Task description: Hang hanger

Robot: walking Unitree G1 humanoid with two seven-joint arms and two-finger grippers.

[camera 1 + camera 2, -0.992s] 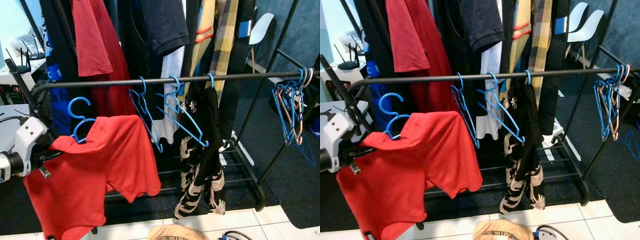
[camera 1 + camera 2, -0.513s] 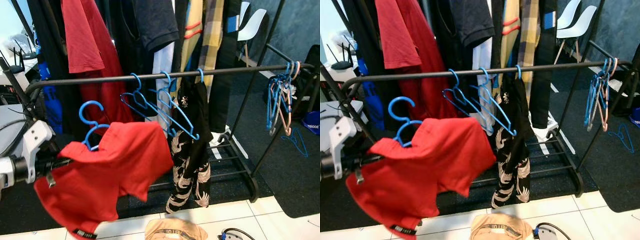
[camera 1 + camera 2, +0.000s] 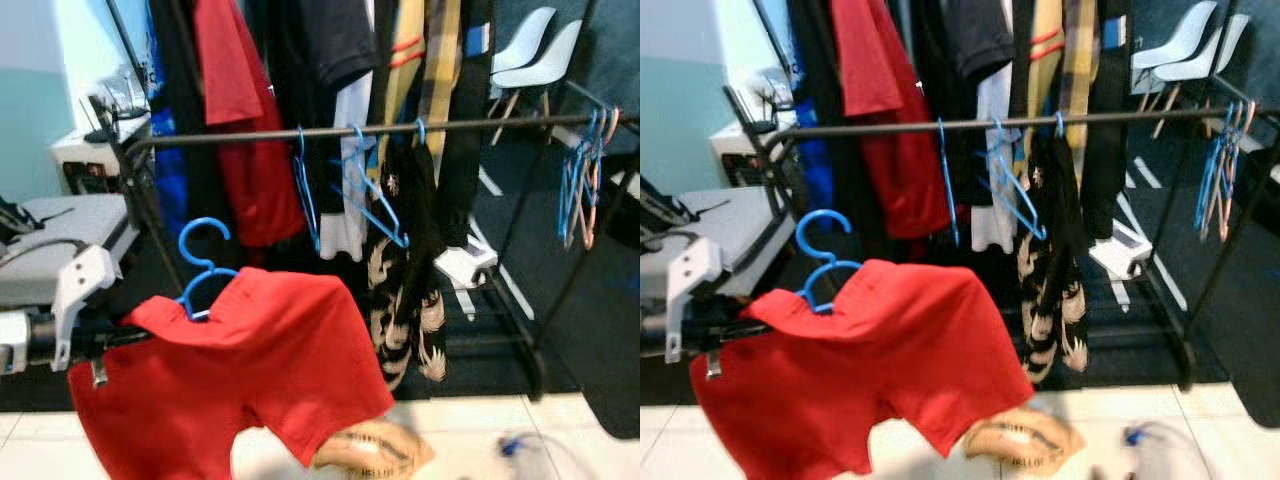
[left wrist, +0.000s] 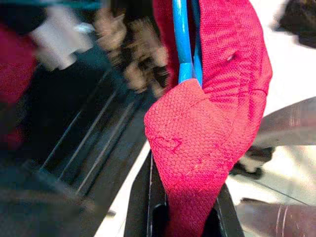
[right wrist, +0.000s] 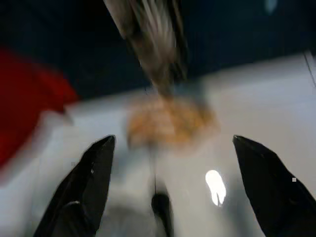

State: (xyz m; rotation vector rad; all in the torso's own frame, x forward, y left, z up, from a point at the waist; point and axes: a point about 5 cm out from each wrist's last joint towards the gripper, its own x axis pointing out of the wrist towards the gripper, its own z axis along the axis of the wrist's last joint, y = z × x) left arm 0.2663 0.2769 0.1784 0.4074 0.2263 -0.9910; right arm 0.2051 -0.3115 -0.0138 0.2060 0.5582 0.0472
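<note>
While gripped at the lower left of the frame by the left gripper [image 4: 185, 217] — fingers clamped on the waist of the red shorts [image 3: 250, 375] — hangs on the blue hanger [image 3: 203, 268], hook up, below the black rail [image 3: 380, 130]. Down low over the white floor [image 5: 276, 98], right gripper [image 5: 173, 190] spread wide — holding nothing.
</note>
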